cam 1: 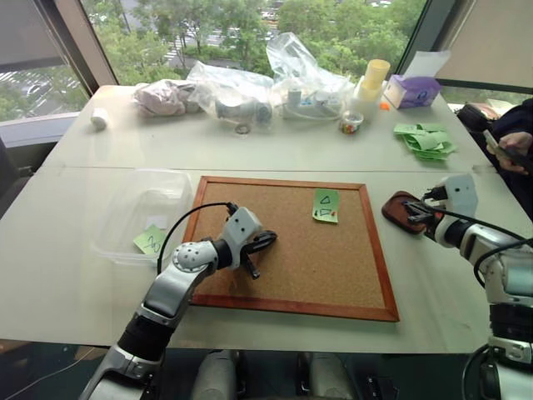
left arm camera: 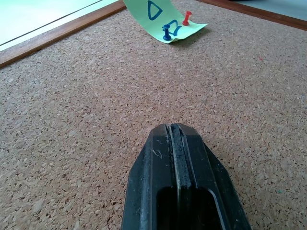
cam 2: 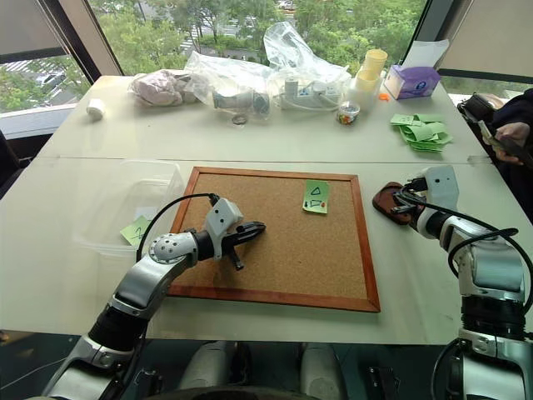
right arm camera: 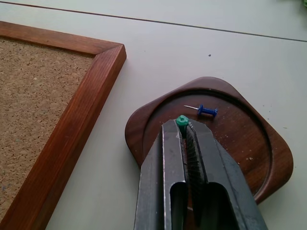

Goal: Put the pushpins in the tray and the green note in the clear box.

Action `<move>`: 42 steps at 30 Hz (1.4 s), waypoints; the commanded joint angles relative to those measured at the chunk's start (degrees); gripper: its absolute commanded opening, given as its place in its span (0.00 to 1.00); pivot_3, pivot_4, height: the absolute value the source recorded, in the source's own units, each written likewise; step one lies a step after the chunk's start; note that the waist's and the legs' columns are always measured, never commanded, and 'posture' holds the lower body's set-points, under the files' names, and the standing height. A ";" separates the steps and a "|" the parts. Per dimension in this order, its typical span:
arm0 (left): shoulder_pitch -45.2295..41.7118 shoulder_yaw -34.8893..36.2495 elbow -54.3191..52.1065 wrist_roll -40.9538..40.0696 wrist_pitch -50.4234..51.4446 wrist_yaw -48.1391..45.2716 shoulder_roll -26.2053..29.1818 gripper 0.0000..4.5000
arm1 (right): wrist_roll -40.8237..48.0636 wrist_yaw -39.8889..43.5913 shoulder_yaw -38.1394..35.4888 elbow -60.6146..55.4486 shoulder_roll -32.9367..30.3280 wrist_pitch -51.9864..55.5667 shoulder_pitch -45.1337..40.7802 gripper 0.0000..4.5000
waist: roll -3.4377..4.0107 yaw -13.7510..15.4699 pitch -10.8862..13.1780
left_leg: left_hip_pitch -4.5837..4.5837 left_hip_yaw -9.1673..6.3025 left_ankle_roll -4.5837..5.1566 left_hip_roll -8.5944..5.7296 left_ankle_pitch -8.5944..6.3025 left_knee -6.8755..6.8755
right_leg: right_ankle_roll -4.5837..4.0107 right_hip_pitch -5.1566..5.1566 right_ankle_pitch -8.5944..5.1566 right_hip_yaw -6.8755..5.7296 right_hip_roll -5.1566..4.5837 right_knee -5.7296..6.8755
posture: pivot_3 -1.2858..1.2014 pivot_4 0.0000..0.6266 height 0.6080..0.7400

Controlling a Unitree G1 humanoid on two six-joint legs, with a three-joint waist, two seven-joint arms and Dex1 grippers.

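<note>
Right gripper (right arm camera: 184, 125) jaws clamping a green pushpin (right arm camera: 182, 120) over the tray (right arm camera: 249, 158); left gripper (left arm camera: 173, 136) jaws together, idling. Pin: tiny, light, slippery; pinching its head suits.

Daylit white table (cam 1: 250, 150) before wide windows (cam 1: 208, 25) overlooking green trees (cam 1: 333, 25)

Green note (left arm camera: 160, 19): bright green, blue triangle drawn on it. Pushpins (left arm camera: 187, 18): red, blue, green heads. Tray (right arm camera: 249, 143): dark reddish-brown. Corkboard (cam 1: 291, 250): speckled tan.
</note>
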 commanded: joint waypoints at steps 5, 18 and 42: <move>1.92 -1.48 2.24 1.23 1.58 -0.06 0.42 0.00 | 0.33 -0.40 -0.18 2.67 0.10 -2.60 -0.41 0.02 | 0.00 -0.03 0.00 | 0.02 0.00 0.00 0.01 0.00 0.00 | 0.00 0.02 0.00 0.00 0.00 0.00 | 0.52 0.24 1.00; 2.16 -1.61 2.07 1.37 1.29 -0.01 0.59 0.00 | 2.05 -1.28 -1.47 -0.93 -0.44 -1.76 -1.60 0.98 | 0.02 -0.05 -0.01 | 0.02 -0.01 0.00 0.02 0.00 0.00 | 0.00 0.02 0.00 0.00 0.00 0.00 | 0.52 0.24 1.00; 2.10 -1.08 2.09 1.50 1.28 0.74 0.37 0.00 | 3.90 3.53 16.77 -14.26 6.61 -1.68 -2.05 0.34 | 0.02 -0.03 -0.01 | -0.02 -0.04 0.07 0.04 -0.04 -0.01 | 0.00 -0.01 0.00 -0.01 -0.05 -0.02 | 0.52 0.24 1.00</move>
